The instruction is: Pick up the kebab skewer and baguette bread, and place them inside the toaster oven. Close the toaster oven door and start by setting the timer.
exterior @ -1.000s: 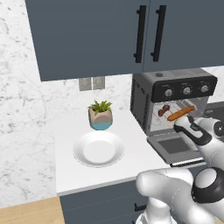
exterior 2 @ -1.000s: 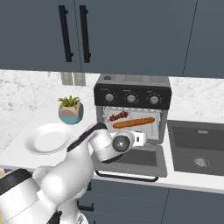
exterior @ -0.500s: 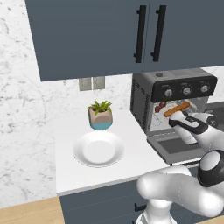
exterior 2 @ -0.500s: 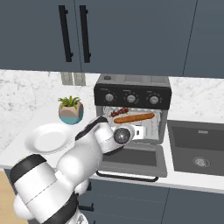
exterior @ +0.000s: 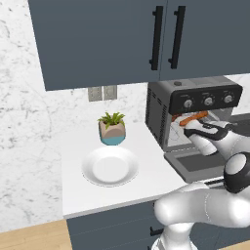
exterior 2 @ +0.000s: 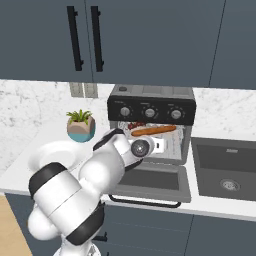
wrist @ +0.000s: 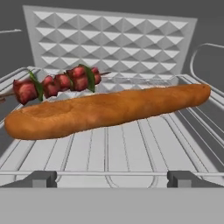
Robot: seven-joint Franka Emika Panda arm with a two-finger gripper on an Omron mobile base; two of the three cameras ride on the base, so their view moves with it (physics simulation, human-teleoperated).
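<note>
Looking along my gripper (wrist: 112,177) into the toaster oven (exterior 2: 151,106), I see my two fingertips (wrist: 40,178) spread wide with nothing between them, just short of the wire rack (wrist: 109,151). The baguette bread (wrist: 105,111) lies across the rack, nearly spanning it, and the kebab skewer (wrist: 57,83) rests just behind it toward the back wall, close enough that I cannot tell whether they touch. Both sit well inside, which I judge leaves room for the toaster oven door (exterior 2: 150,180) to swing up; it lies flat and open under my wrist. With both foods loaded, I reckon closing that door comes next, then the timer knob (exterior 2: 175,114), so my empty fingers suit the job.
</note>
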